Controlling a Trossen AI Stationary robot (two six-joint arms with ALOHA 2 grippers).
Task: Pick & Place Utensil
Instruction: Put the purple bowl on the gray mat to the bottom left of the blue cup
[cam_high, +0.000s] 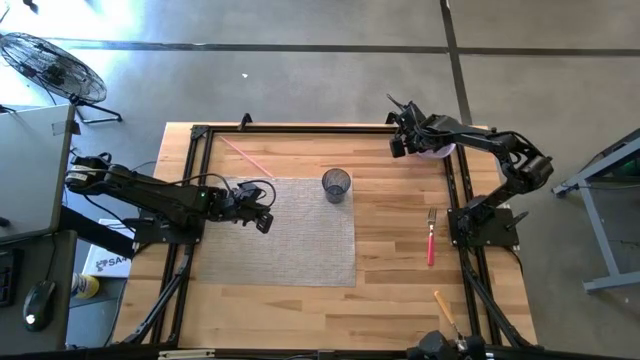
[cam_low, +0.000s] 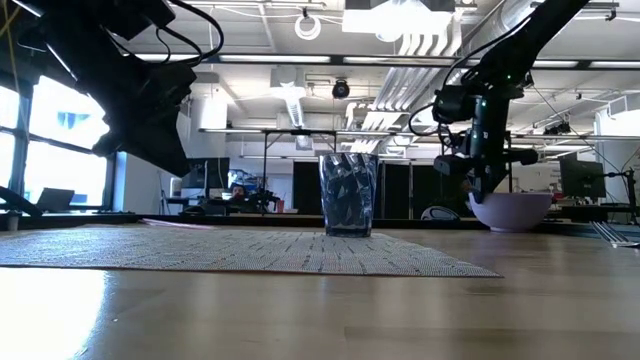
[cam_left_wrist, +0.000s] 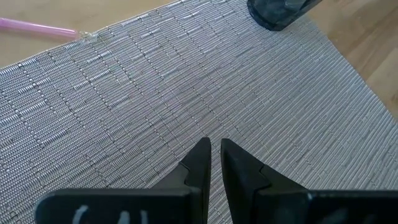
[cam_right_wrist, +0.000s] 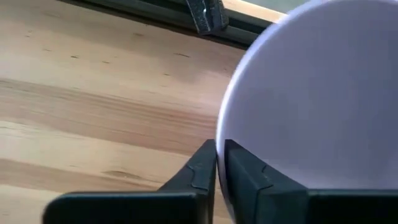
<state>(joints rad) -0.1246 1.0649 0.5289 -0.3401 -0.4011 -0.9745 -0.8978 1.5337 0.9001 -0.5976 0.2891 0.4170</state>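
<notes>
A fork with a red handle (cam_high: 431, 240) lies flat on the bare wood, right of the grey placemat (cam_high: 290, 235). A dark mesh cup (cam_high: 337, 185) (cam_low: 349, 195) stands on the mat's far edge. A pale lavender bowl (cam_high: 440, 153) (cam_low: 512, 210) sits at the far right of the table. My right gripper (cam_high: 400, 148) (cam_right_wrist: 219, 149) is at the bowl's left rim, fingers shut. My left gripper (cam_high: 264, 222) (cam_left_wrist: 216, 149) hovers shut above the mat's left part and touches nothing. My right gripper is on the bowl's rim (cam_right_wrist: 219, 134), on the side facing the table's left. The rim runs into the narrow gap between the two fingers, one finger inside the bowl and one outside. The fingers come from above, pointing down. The bowl's base rests on the table (cam_low: 510, 228).
A pink straw (cam_high: 245, 155) (cam_left_wrist: 37, 28) lies on the wood beyond the mat's far left corner. A second utensil with an orange handle (cam_high: 445, 310) lies near the near edge. A black metal frame (cam_high: 300, 128) borders the table. Bare wood lies between mat and fork.
</notes>
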